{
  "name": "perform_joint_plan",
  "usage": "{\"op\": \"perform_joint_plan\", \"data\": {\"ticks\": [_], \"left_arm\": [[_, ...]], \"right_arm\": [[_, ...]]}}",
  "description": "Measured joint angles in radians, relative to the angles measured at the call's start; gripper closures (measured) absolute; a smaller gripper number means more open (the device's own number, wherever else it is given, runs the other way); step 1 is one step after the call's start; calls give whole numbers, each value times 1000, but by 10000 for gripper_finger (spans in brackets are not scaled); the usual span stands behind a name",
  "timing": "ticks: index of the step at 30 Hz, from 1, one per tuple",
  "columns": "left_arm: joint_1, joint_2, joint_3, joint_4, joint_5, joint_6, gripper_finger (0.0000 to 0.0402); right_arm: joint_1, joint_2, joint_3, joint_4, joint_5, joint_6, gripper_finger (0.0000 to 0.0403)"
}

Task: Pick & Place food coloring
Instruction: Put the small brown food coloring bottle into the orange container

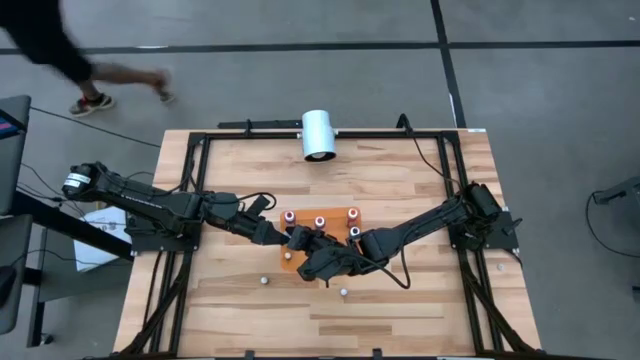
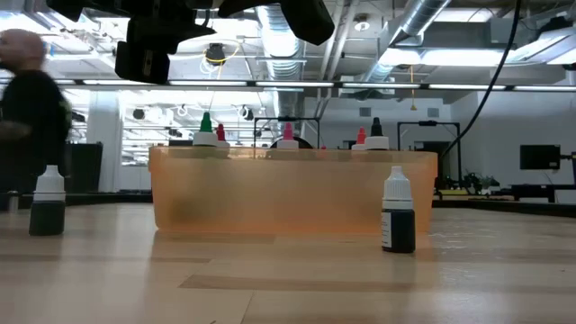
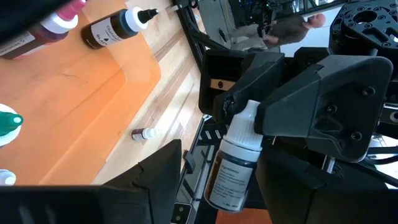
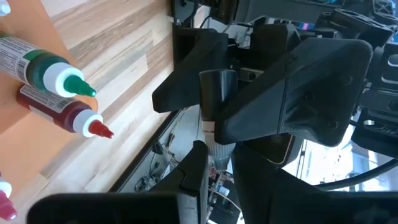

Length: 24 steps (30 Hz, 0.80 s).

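One food coloring bottle (image 3: 234,171), pale with a white cap, hangs in the air over the near part of the orange tray (image 1: 340,216), held by my right gripper alone. My left gripper (image 3: 227,190) is part open around its body, and my right gripper (image 4: 221,163) is shut on its cap end. Seen from above, the two grippers (image 1: 290,238) (image 1: 318,260) meet tip to tip and hide the bottle. Several more bottles (image 1: 320,222) stand in the tray. Two stand on the bare table, one at the near left (image 2: 47,202) and one at the near right (image 2: 399,211). My left gripper has the bottle's labelled body (image 3: 231,180) between its two open fingers, coming roughly level from the table's left. The bottle is clear of the tray and the table. My right gripper pinches the bottle's white cap end (image 3: 247,118) between its two fingers, coming roughly level from the table's right. The cap's tip (image 4: 219,148) points toward this gripper.
A big white cylinder (image 1: 318,134) lies at the table's far edge. Dark frame rails (image 1: 190,200) run along the left, right and far sides. A person (image 1: 100,85) walks on the floor beyond the far left corner. Bare wood lies near the front edge (image 1: 320,320).
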Motion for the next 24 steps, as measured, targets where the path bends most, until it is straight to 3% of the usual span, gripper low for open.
{"op": "perform_joint_plan", "data": {"ticks": [4, 15, 24], "left_arm": [[0, 0, 0, 0, 0, 0, 224], [0, -1, 2, 9, 0, 1, 312], [0, -2, 2, 2, 5, 13, 326]], "right_arm": [[0, 0, 0, 0, 0, 0, 347], [-1, 1, 0, -3, 0, 19, 347], [0, 2, 0, -4, 5, 23, 347]]}}
